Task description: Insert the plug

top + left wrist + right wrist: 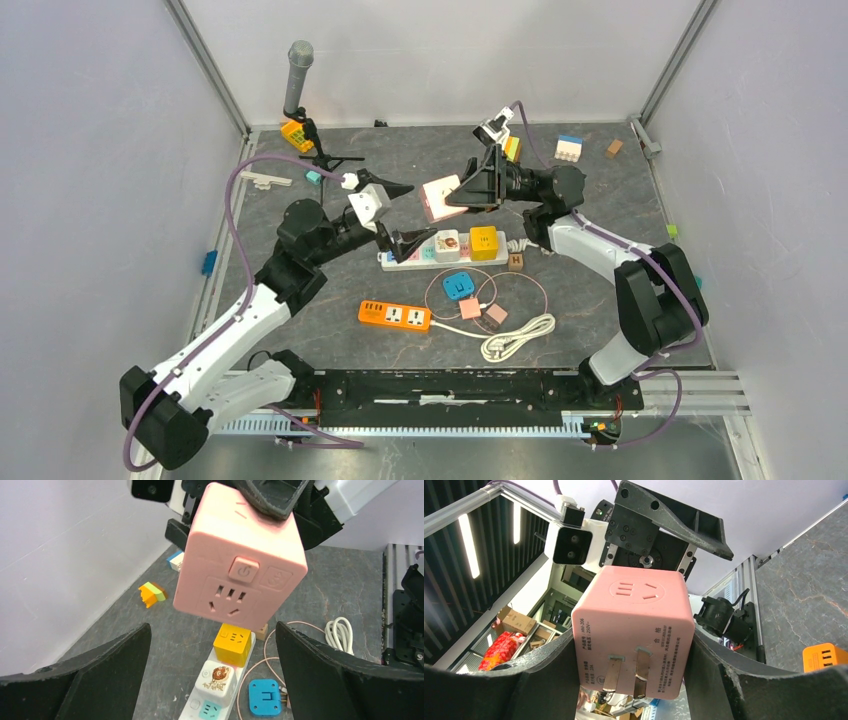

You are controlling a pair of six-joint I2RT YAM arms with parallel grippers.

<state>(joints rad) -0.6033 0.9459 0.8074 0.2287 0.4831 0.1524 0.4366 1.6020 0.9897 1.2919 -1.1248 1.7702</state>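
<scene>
We have the pink plug point(634, 630) clamped in the right gripper point(457, 190), one finger on each side. It hangs in the air behind the white strip point(392, 261). Its flat prongs face back toward the right wrist. Its socket face and power button look at the left gripper point(402, 214).

That left one is spread wide and holds nothing. The plug sits ahead of its fingers point(100, 675) and is not touching them.

Now the count: one pink plug and two strips, the white one and an orange strip point(394, 316) nearer the bases. Two cubes stand on the white strip, slightly apart, a yellow cube point(484, 242) and a white cube point(447, 244) to its left. They fill the strip's right half, and a teal socket point(210, 711) shows just beyond the white cube.

Between the strips we see one blue adapter point(459, 286) and two small pink blocks point(470, 309) on thin looped cord. One coiled white cable point(515, 337) lies near them, to their right. A few toy bricks point(568, 148) lie along the back wall, well apart from the strips.
</scene>
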